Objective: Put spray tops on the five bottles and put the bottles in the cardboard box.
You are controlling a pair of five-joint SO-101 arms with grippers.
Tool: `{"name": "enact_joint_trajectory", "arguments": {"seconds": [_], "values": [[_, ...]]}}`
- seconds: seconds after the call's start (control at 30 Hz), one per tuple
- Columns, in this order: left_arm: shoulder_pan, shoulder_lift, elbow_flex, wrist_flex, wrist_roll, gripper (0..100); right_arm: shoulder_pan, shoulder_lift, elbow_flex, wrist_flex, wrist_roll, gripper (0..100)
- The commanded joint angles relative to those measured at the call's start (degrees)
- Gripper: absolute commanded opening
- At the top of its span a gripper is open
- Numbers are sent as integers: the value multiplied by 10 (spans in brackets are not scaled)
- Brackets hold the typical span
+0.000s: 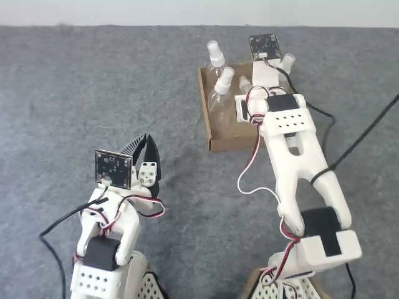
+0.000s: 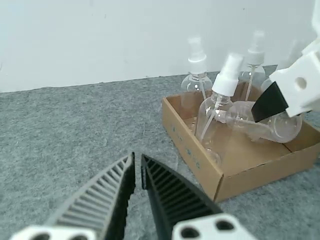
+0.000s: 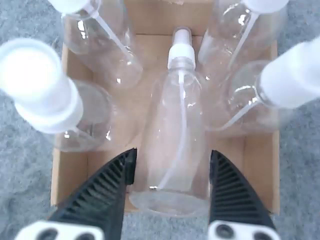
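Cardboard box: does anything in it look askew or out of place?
Yes. One bottle is held on its side in the cardboard box, spray top on, between the fingers of the right gripper. The other four bottles stand upright or slightly tilted. Nothing looks spilled or broken.

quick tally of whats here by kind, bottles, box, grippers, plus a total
clear bottles with spray tops: 5
cardboard box: 1
grippers, the left gripper and the right gripper: 2
total: 8
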Motion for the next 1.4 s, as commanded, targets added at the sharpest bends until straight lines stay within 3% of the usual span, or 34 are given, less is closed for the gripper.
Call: {"name": "enact_joint_trajectory", "arguments": {"seconds": [0.0, 0.3, 0.53, 1.1, 1.37], "values": [[3, -7, -4, -12, -6, 12, 5, -52, -43, 17, -4, 147], [3, -7, -4, -12, -6, 12, 3, -64, -44, 61, -4, 147], [4, -7, -4, -12, -6, 12, 2, -153, -44, 100, -4, 147], [4, -7, -4, -12, -6, 12, 1, -277, -43, 296, -3, 147], [4, -7, -4, -12, -6, 12, -51, -360, -41, 396, 30, 147]]}}
